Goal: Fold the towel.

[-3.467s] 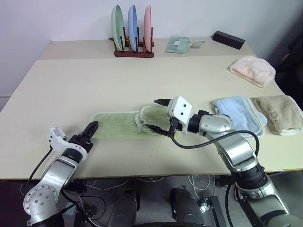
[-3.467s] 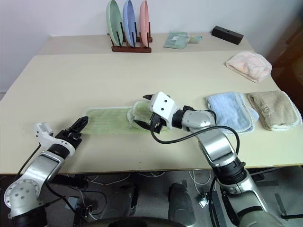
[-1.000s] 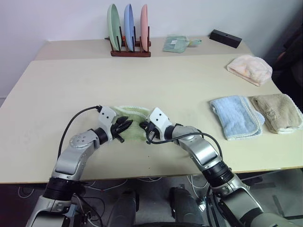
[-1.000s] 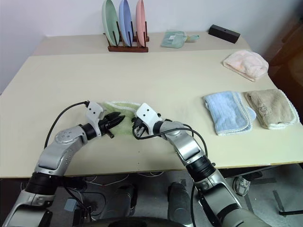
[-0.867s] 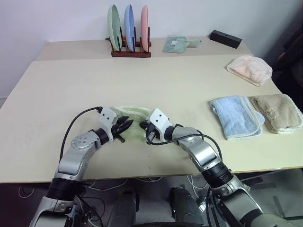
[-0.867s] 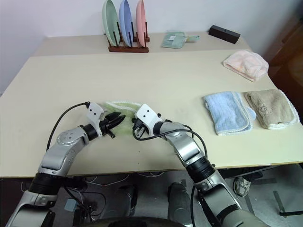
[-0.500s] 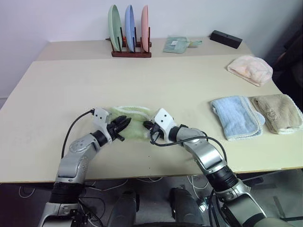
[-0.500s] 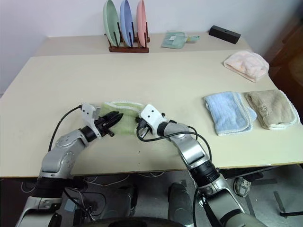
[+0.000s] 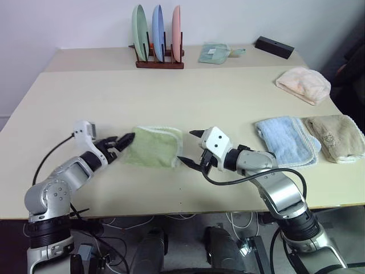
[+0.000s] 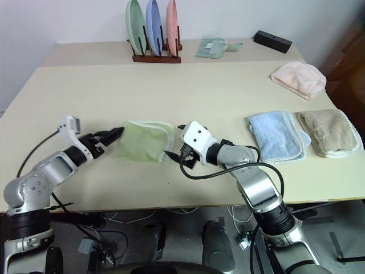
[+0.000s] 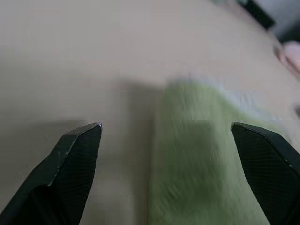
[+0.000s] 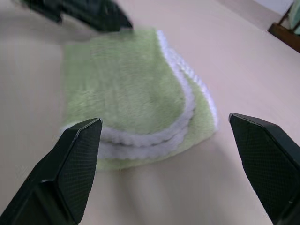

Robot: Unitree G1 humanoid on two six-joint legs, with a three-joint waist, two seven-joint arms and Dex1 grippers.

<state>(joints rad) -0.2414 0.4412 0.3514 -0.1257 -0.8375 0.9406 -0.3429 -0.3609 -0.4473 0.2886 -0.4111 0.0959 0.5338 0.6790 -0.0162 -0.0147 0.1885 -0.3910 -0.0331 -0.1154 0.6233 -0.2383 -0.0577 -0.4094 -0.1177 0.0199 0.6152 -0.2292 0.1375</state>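
Table: carries the towel, near its front edge.
Towel: folded, flat, between both grippers.
Right gripper: fingers spread wide, empty, just beside towel.
Left gripper: fingers spread, empty, tips at towel edge.

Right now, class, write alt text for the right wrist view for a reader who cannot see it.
A folded light green towel with white edging lies flat on a beige table. The right gripper hangs before it with jaws wide open, and the left gripper reaches the towel's far edge.

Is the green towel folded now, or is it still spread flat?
Folded: the towel lies as a compact pad, with two stacked white edgings showing in the right wrist view.
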